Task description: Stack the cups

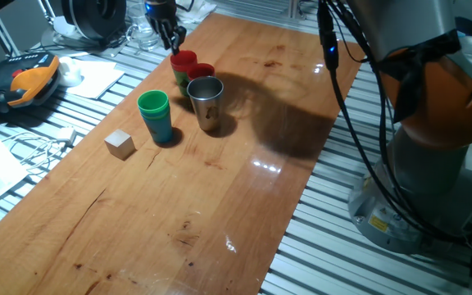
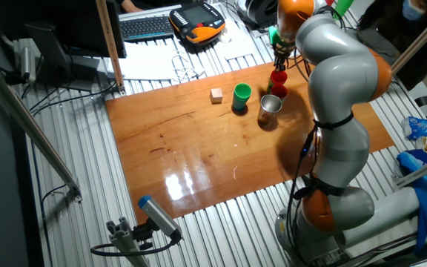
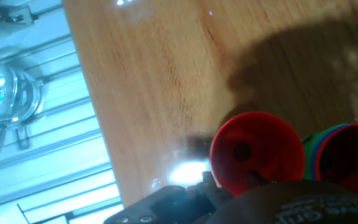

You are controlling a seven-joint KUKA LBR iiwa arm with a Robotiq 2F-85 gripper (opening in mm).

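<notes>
where the table's far edge runs, we see the gripper (image 1: 173, 37) just above a red cup (image 1: 183, 60); whether it grips the rim we cannot tell. beside stand a steel cup (image 1: 206, 97) and a green-topped stack (image 1: 155, 114).

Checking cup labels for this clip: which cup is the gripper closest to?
The red cup at the far table edge, directly under the gripper. The steel cup and the green-topped stack stand farther away.
</notes>
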